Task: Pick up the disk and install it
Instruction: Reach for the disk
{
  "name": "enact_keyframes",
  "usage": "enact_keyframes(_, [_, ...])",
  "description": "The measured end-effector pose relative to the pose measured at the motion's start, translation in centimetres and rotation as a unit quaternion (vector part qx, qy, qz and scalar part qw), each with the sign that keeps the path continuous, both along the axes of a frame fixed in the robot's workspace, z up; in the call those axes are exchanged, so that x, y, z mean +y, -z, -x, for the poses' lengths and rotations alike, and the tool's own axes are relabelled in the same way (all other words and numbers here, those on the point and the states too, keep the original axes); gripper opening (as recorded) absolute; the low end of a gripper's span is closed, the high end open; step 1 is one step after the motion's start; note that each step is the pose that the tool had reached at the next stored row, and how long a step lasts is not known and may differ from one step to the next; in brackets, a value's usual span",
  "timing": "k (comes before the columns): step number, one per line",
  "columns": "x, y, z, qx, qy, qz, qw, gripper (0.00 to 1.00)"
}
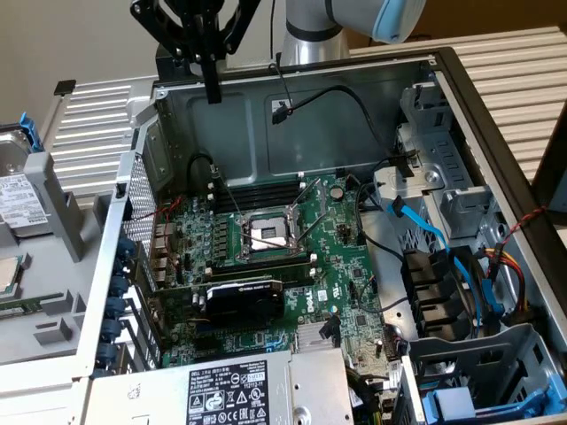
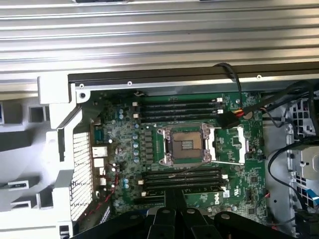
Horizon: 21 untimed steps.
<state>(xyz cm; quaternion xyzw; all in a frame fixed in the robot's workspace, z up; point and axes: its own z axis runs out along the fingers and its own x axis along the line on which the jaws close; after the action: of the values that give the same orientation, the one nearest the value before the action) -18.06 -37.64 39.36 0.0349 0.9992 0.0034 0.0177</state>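
My gripper [image 1: 213, 93] hangs empty, fingers pressed together, above the open case [image 1: 292, 133]; the disk [image 1: 14, 197] sits outside it in a grey rack [image 1: 49, 190], well apart toward the exterior view's left, its long axis cropped, can't call it.

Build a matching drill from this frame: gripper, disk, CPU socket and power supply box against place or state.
Things:
1. gripper
2. disk
3. CPU socket
4. power supply box

Places or states:
A. middle of the motherboard
B. outside the case, at the exterior view's left edge
C. shut, empty, above the case rim
D. inside the case, at the exterior view's bottom edge, black-and-white label

Pairs: 1-C, 2-B, 3-A, 4-D
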Motion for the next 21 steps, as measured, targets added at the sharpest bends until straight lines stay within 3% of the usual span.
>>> enact_keyframes(5, [0.15,0.00,1.8,-0.0003,0.000,0.0000,1.0000,0.11])
enact_keyframes(15, [1.58,-0.03,3.0,-0.0002,0.000,0.0004,1.0000,0.11])
enact_keyframes(21, [1.96,-0.13,5.0,-0.0003,0.000,0.0004,1.0000,0.11])
